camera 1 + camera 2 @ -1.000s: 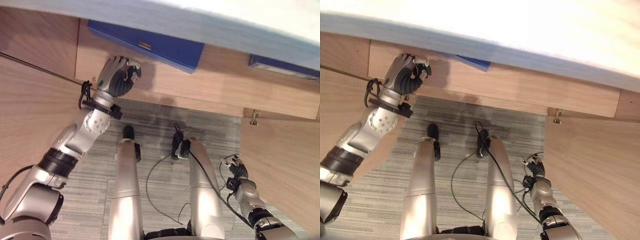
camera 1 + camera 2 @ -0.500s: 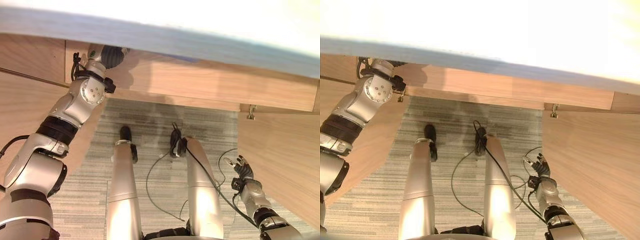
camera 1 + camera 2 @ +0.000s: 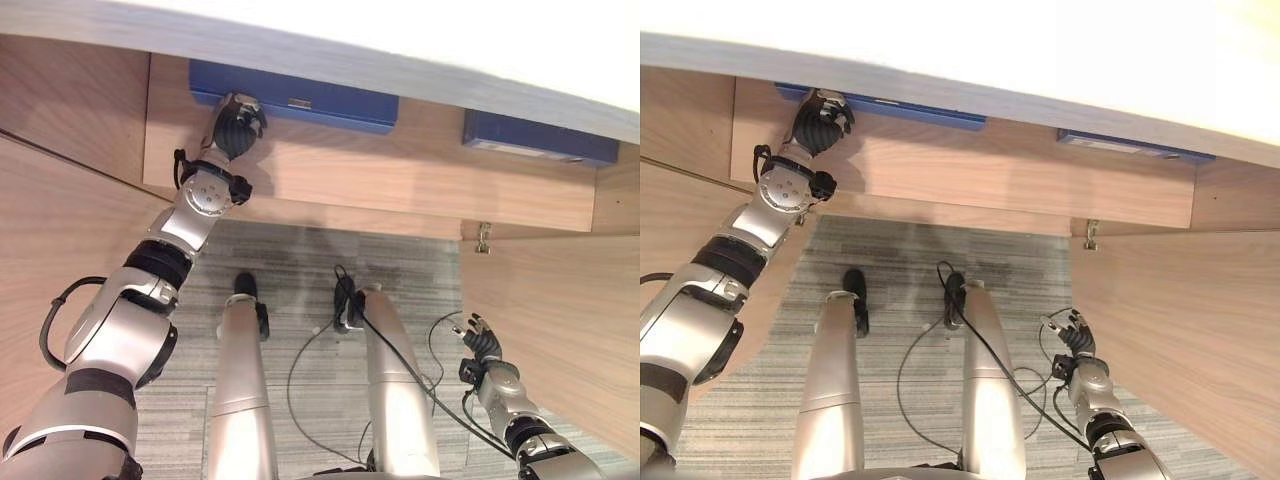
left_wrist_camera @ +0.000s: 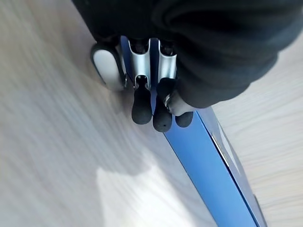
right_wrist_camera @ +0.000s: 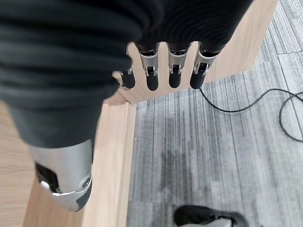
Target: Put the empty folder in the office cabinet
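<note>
A flat blue folder (image 3: 320, 100) lies on the wooden cabinet shelf (image 3: 380, 185), mostly under the pale cabinet top (image 3: 400, 40). My left hand (image 3: 236, 122) reaches up into the cabinet at the folder's left end. In the left wrist view its fingers (image 4: 142, 101) are curled into a fist against the folder. Low at the right, my right hand (image 3: 481, 343) hangs beside the cabinet door with its fingers (image 5: 173, 71) relaxed and holding nothing.
A second blue folder (image 3: 535, 138) lies on the same shelf at the right. The cabinet doors stand open on both sides, the left door (image 3: 60, 250) and the right door (image 3: 560, 310), with a hinge (image 3: 484, 238). Grey carpet (image 3: 300, 260) lies below.
The camera has shifted, hiding and then showing the shelf again. My left hand has moved deeper into the cabinet with the folder, which now lies farther back. The right hand stays low.
</note>
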Robot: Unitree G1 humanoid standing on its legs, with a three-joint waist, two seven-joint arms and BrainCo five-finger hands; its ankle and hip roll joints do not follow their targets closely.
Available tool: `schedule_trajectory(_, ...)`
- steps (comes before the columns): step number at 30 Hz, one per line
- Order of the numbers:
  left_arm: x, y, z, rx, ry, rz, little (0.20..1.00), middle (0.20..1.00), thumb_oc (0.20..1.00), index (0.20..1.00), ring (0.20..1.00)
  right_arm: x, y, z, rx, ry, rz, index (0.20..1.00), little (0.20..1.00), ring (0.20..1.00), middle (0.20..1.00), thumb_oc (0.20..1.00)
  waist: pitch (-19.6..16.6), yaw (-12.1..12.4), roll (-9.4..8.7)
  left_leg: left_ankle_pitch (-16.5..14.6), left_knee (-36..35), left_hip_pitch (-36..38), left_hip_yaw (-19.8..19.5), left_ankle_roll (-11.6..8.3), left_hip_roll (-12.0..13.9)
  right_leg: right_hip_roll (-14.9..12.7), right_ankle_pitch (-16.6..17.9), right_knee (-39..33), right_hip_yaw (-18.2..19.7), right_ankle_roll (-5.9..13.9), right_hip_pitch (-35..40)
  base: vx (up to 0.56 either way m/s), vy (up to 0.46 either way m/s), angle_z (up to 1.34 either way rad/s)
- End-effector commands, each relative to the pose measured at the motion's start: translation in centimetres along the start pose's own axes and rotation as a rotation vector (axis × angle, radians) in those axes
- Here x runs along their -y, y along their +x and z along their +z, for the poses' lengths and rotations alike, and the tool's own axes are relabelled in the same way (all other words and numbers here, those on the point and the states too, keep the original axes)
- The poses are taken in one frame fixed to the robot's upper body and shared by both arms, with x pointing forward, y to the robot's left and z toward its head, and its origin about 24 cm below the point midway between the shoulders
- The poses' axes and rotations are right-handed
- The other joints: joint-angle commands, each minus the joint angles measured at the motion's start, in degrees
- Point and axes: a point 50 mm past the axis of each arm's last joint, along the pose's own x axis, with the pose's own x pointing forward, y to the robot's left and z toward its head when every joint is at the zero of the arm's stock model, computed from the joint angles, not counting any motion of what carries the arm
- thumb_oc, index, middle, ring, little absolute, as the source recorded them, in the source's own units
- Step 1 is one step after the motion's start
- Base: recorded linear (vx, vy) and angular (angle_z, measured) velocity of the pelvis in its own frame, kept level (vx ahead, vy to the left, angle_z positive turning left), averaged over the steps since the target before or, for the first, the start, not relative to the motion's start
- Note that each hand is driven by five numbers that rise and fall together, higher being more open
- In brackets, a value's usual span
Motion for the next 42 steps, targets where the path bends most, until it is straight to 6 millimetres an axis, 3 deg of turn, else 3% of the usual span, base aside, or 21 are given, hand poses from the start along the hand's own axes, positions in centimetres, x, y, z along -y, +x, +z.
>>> schedule_trajectory(1,-5.1,2.4,1.2,-0.070,-0.106,0.174,0.200,0.200,0.200,0.200,0.200,1.7,0.1,0.1,-0.002,0.024,-0.062,1.000,1.000,1.000,1.000,1.000,2.30,-3.19,2.97,-5.74,-2.21,3.67,-3.78,1.13,3.60,-1.63,-0.48,-4.52,1.82,2.10,3.05,0.00,0.000,0.00)
schedule_trajectory(4,-6.3,3.0,2.3,-0.046,-0.131,0.204,0.200,0.200,0.200,0.200,0.200,1.7,0.2,0.2,0.003,0.027,-0.057,1.000,1.000,1.000,1.000,1.000,2.30,-3.46,2.90,-5.65,-2.13,3.26,-3.89,1.04,3.73,-1.49,-0.39,-4.56,1.86,2.13,2.82,0.00,0.000,0.00)
schedule_trajectory(6,-8.1,3.6,3.7,-0.013,-0.152,0.242,0.200,0.200,0.200,0.200,0.200,1.7,0.1,0.2,0.004,0.030,-0.052,1.000,1.000,1.000,1.000,1.000,2.00,-3.84,2.83,-5.44,-2.16,2.82,-4.08,0.85,3.98,-1.53,-0.17,-4.64,1.81,2.34,2.39,0.00,0.000,0.00)
schedule_trajectory(12,-10.3,4.2,5.9,0.047,-0.201,0.287,0.200,0.200,0.200,0.200,0.200,1.9,0.1,0.1,-0.011,0.024,-0.049,1.000,1.000,1.000,1.000,1.000,1.51,-4.03,3.15,-5.37,-2.19,2.07,-4.23,0.70,3.98,-1.50,-0.17,-4.82,1.92,2.42,1.84,0.00,-0.004,-0.07)
schedule_trajectory(19,-10.9,4.8,8.4,0.126,-0.283,0.300,0.200,0.200,0.200,0.200,0.200,1.5,0.3,0.2,-0.012,0.025,-0.030,1.000,1.000,1.000,1.000,1.000,0.63,-3.92,3.57,-5.07,-3.13,2.09,-4.20,0.50,3.99,-1.57,0.07,-5.65,1.74,2.58,1.98,0.01,-0.010,0.07)
schedule_trajectory(24,-9.5,4.3,8.0,0.150,-0.342,0.281,0.200,0.200,0.200,0.200,0.200,1.1,0.1,-0.3,-0.025,0.022,-0.016,1.000,1.000,1.000,1.000,1.000,0.18,-3.51,3.84,-4.63,-4.64,3.65,-4.10,0.40,3.94,-1.59,0.51,-6.77,1.67,2.85,3.09,0.01,-0.024,-0.01)
schedule_trajectory(28,-3.0,0.7,4.2,0.145,-0.524,0.177,0.200,0.200,0.200,0.200,0.200,0.3,-1.1,-3.1,-0.105,-0.028,0.004,1.000,1.000,1.000,1.000,1.000,-0.04,-1.71,4.17,-2.66,-12.00,11.04,-3.27,-0.20,3.67,-1.52,1.84,-11.77,1.26,3.00,8.54,0.00,-0.013,0.02)
schedule_trajectory(34,3.3,-6.4,-0.4,0.052,-0.638,0.010,0.200,0.200,0.200,0.200,0.200,1.2,-2.4,-5.8,-0.205,-0.056,-0.013,1.000,1.000,1.000,1.000,1.000,0.00,0.78,4.96,0.67,-23.76,22.33,-2.21,-1.24,2.87,-1.32,5.39,-21.06,0.44,4.17,18.85,0.00,0.001,0.04)
schedule_trajectory(35,4.2,-7.8,-1.0,0.030,-0.667,-0.021,0.200,0.200,0.200,0.200,0.200,1.3,-2.7,-6.2,-0.215,-0.056,-0.014,1.000,1.000,1.000,1.000,1.000,-0.09,1.23,5.19,3.98,-27.04,23.98,-1.74,-1.19,2.74,-1.47,8.59,-24.35,-0.27,3.93,20.49,-0.04,0.013,0.07)
schedule_trajectory(36,5.7,-10.4,-2.2,-0.021,-0.725,-0.078,0.200,0.200,0.200,0.200,0.200,1.7,-3.3,-7.1,-0.249,-0.066,-0.017,1.000,1.000,1.000,1.000,1.000,-0.53,2.03,5.82,6.05,-32.00,28.41,-1.53,-1.51,2.47,-1.32,10.40,-28.44,-0.88,4.56,24.44,-0.05,0.015,0.09)
schedule_trajectory(37,5.7,-10.4,-2.2,-0.022,-0.725,-0.078,0.200,0.200,0.200,0.200,0.200,1.7,-3.3,-7.2,-0.249,-0.067,-0.017,1.000,1.000,1.000,1.000,1.000,-0.47,2.02,5.82,6.11,-32.15,28.61,-1.54,-1.52,2.49,-1.31,10.45,-28.56,-0.91,4.56,24.64,0.05,0.000,0.13)
schedule_trajectory(42,7.6,-15.9,-4.5,-0.144,-0.783,-0.217,0.200,0.200,0.200,0.200,0.200,3.1,-4.8,-9.4,-0.331,-0.092,-0.038,1.000,1.000,1.000,1.000,1.000,-1.93,3.39,7.23,10.53,-44.72,41.00,-1.15,-2.48,2.76,-1.10,14.43,-39.44,-2.59,6.04,35.74,0.09,0.002,0.16)
